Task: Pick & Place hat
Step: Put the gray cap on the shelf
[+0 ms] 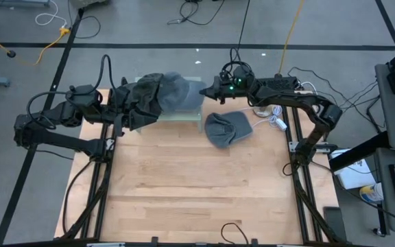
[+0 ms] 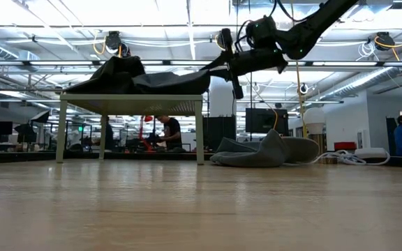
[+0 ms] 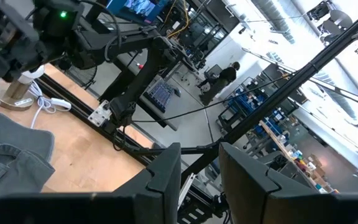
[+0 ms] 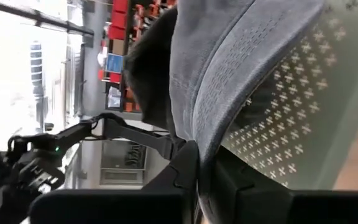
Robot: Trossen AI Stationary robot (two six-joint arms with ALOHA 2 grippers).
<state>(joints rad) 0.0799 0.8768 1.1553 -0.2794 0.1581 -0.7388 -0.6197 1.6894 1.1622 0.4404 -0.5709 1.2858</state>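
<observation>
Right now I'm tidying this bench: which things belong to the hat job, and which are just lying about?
Job: grey fabric hat on the stand, pinched by the right hand; small pale perforated stand; second grey fabric hat lying on the wooden table; black crumpled fabric on the stand.
Lying about: white cable and plug strip.

You have a pale wooden worktop [image 1: 184,185] with a small raised stand [image 2: 131,104] on thin legs near its far edge, toward the far left corner. A grey hat and black fabric are piled on the stand's top. One grey hat [image 1: 226,128] lies flat on the worktop just beside the stand. A white cable [image 1: 273,120] rests near the far right corner.
</observation>
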